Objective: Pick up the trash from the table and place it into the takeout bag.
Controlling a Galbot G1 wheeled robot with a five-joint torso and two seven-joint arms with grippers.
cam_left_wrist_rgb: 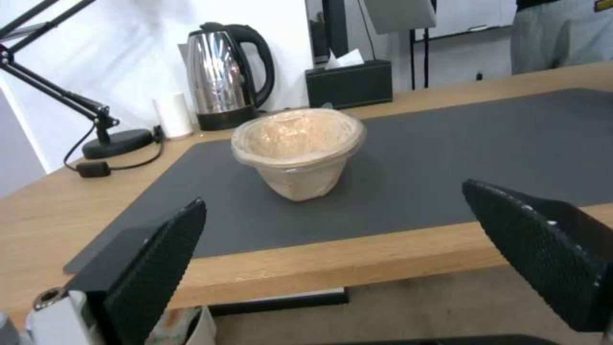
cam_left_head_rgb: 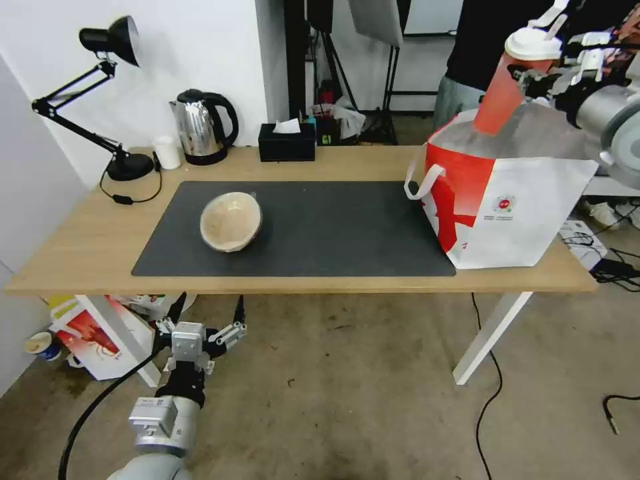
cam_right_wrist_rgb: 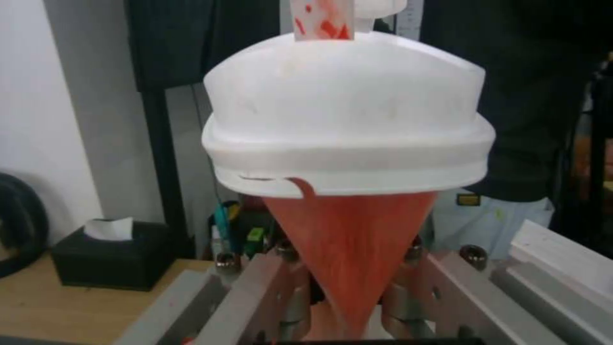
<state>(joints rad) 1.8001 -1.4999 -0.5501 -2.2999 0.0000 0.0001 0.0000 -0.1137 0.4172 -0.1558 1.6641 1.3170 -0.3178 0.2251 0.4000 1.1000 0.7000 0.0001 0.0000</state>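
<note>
Holding the red drink cup with white lid and straw (cam_left_head_rgb: 517,80) clamped in my right gripper (cam_left_head_rgb: 541,79) above the white-and-red foil-lined takeout bag (cam_left_head_rgb: 507,200), I should centre it over the opening, lower, then release. Left gripper (cam_left_head_rgb: 200,328) waits open in front of the table's edge (cam_left_head_rgb: 300,285), facing the tan paper bowl (cam_left_head_rgb: 231,221).

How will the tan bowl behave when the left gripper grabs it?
The tan bowl is probably light and thin-walled, so it may flex or dent under a squeeze. It sits tilted on the mat, so a nudge could rock or roll it. Its clear liner looks slippery. The left gripper hangs open in front of the table edge.
</note>
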